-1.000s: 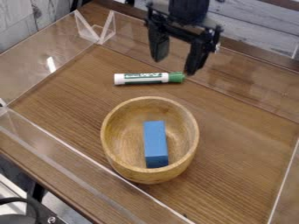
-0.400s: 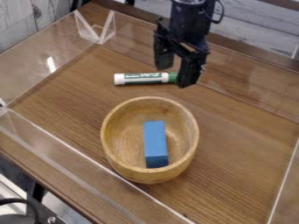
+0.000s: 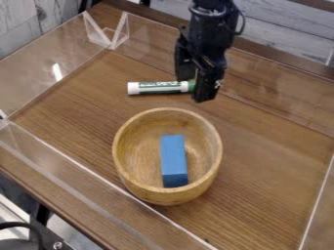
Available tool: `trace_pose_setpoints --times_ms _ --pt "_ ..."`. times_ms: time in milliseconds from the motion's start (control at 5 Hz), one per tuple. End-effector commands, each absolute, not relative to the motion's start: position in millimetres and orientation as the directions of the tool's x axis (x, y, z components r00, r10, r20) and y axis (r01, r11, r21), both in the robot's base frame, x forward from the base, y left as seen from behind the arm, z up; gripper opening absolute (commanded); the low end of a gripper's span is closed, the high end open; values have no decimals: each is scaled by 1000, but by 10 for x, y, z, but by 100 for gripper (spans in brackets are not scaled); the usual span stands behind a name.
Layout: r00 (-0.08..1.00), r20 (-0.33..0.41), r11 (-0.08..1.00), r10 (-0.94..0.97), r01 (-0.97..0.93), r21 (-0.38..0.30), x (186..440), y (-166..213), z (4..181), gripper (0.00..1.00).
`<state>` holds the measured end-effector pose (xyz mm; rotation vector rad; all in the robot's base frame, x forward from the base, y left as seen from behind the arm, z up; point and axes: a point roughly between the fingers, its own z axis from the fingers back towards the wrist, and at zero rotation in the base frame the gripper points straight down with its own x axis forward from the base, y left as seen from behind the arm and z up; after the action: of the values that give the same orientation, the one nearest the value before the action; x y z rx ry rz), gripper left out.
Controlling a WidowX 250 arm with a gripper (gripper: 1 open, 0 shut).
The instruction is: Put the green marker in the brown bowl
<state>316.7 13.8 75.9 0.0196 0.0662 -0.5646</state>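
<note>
The green marker (image 3: 156,88) lies flat on the wooden table, its white barrel pointing left; its green cap end sits right at my fingers. My gripper (image 3: 198,86) points straight down over that cap end and stands open, with one finger (image 3: 209,90) in front of the cap and nothing gripped. Whether the fingers touch the marker I cannot tell. The brown bowl (image 3: 125,154) rests upright in front of the marker, nearer the camera, apart from the gripper.
A blue rectangular block (image 3: 173,159) lies inside the bowl. Clear acrylic walls (image 3: 53,68) fence the wooden table (image 3: 274,146), and a clear folded stand (image 3: 104,31) sits at the back left.
The gripper has sunk toward the table and rolled about its axis, shifting slightly left onto the marker's cap end. Its jaws stay open. Marker and bowl have not moved.
</note>
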Motion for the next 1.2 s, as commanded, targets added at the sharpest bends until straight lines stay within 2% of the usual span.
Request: trace_pose_setpoints --times_ms 0,600,1000 --pt "807 -25 805 -591 591 42 3274 203 846 100" --pt "723 -13 720 -691 690 73 3379 315 723 100" --pt "709 7 707 -706 703 80 3443 347 633 100"
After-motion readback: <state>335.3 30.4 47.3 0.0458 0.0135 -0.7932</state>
